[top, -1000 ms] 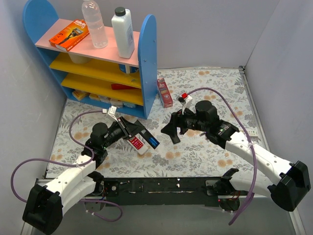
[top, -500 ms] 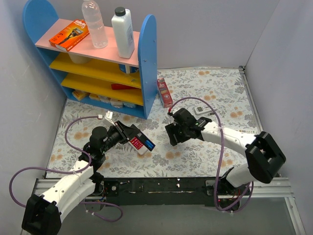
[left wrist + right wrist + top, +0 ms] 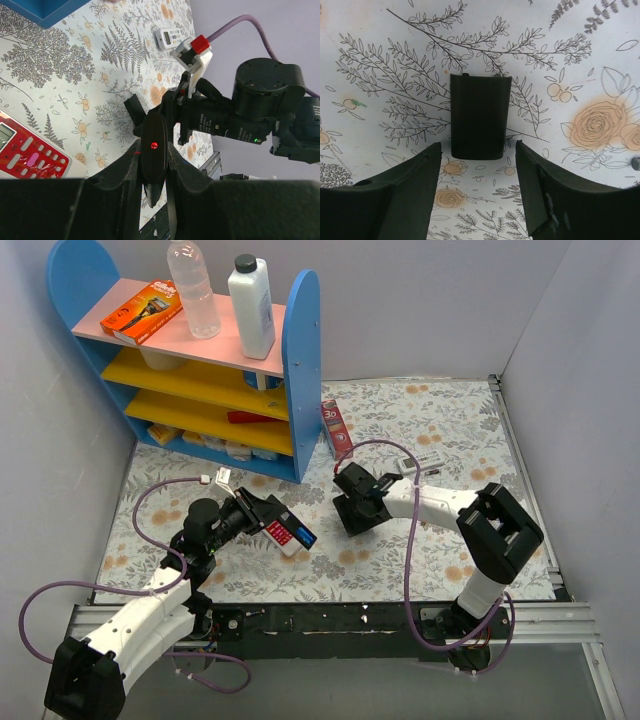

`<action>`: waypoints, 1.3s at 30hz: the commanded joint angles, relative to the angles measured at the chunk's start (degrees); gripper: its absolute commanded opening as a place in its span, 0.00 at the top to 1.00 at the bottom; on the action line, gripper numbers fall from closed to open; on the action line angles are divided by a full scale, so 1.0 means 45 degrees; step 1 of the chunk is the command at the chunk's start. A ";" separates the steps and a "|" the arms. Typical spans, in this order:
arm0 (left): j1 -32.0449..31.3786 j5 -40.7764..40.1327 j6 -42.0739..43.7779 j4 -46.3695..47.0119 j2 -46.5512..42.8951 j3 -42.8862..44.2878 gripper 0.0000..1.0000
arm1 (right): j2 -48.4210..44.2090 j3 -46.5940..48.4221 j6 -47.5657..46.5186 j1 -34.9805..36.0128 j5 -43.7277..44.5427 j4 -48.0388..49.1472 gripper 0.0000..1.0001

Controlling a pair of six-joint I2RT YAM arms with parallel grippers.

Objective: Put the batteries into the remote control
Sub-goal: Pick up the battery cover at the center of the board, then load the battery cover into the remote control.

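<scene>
My left gripper [image 3: 268,518] is shut on the slim black remote control [image 3: 154,150], held edge-on between the fingers, a small red dot on its face. In the top view a blue patch [image 3: 304,533] shows at its far end; I cannot tell whether it is a battery. My right gripper [image 3: 350,518] is open and low over the floral mat. A black rectangular battery cover [image 3: 480,116] lies flat just beyond its fingertips [image 3: 415,172]. No loose batteries show clearly; a tiny dark object [image 3: 635,162] lies at the right edge of the right wrist view.
A red-and-white remote [image 3: 282,534] lies under the left gripper and also shows in the left wrist view [image 3: 30,155]. A white remote [image 3: 420,462] lies behind the right arm. A blue shelf unit [image 3: 302,370] stands at back left, a red box [image 3: 337,428] beside it.
The right arm has folded in, and its gripper has moved down towards the mat. The left arm shifted slightly early on, then held the black remote still.
</scene>
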 commanded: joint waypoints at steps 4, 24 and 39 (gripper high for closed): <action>-0.0002 -0.0178 0.0063 -0.0010 -0.0349 0.0133 1.00 | 0.0788 0.0407 0.0323 0.0030 -0.0344 0.0048 0.44; -0.0002 -0.0041 -0.2318 0.3034 0.1387 -0.0706 1.00 | -0.2840 0.0327 -0.1218 0.0830 -0.0325 -0.1004 0.81; -0.0003 0.0291 -0.3355 0.5459 0.3265 -0.0199 1.00 | -0.3568 0.3297 -0.2918 0.3349 -0.0950 -0.2080 0.81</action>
